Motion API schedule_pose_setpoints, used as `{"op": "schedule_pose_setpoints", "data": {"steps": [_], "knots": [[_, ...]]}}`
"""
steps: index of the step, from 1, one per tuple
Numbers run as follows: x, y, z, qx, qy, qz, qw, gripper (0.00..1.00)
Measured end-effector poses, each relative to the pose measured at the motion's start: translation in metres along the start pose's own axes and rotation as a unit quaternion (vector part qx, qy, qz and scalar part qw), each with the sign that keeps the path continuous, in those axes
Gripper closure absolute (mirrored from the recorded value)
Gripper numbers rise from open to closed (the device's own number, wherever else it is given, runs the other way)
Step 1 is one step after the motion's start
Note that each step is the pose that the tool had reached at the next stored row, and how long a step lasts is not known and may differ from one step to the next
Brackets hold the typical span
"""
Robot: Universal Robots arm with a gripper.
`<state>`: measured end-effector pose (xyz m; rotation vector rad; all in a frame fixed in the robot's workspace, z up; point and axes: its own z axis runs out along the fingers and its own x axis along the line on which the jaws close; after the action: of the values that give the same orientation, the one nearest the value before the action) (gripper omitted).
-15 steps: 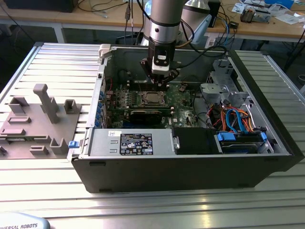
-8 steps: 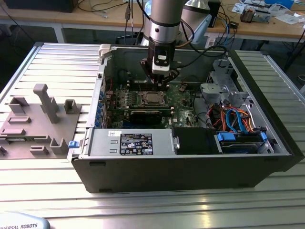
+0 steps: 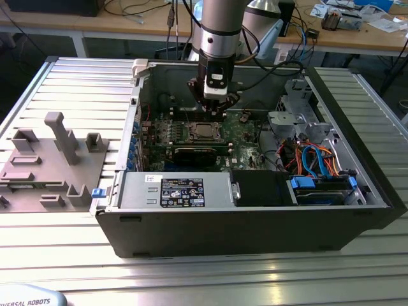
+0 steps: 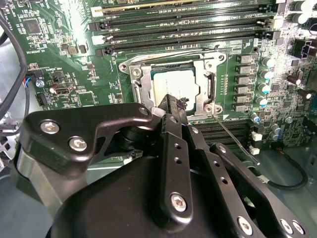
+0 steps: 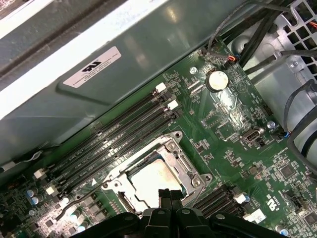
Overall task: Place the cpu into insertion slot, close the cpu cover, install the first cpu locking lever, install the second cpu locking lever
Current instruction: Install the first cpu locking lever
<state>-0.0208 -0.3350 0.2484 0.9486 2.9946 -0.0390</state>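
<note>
The cpu (image 4: 172, 83) lies flat in the insertion slot (image 4: 140, 94) on the green motherboard, its silver top showing through the window of the cpu cover (image 4: 199, 69). The cover lies down over it. A thin wire lever (image 4: 233, 136) sticks out from one corner of the socket, away from its frame. My gripper (image 4: 174, 101) hangs just above the edge of the cpu (image 5: 153, 181), fingers shut together with nothing between them. In the exterior view the gripper (image 3: 213, 108) stands over the socket (image 3: 204, 132) inside the open computer case.
Long memory slots (image 4: 188, 27) run beside the socket. The case walls (image 3: 134, 127) surround the board, with a power supply (image 3: 182, 190) at the front and a drive cage with blue cables (image 3: 312, 159) at the exterior view's right. A grey fixture tray (image 3: 51, 159) lies outside.
</note>
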Motion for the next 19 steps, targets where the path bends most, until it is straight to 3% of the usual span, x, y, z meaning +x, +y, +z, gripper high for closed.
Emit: {"op": "schedule_pose_setpoints", "data": {"steps": [19], "knots": [[0.0000,0.0000,0.0000,0.0000,-0.0002,-0.010,1.0000,0.89]]}}
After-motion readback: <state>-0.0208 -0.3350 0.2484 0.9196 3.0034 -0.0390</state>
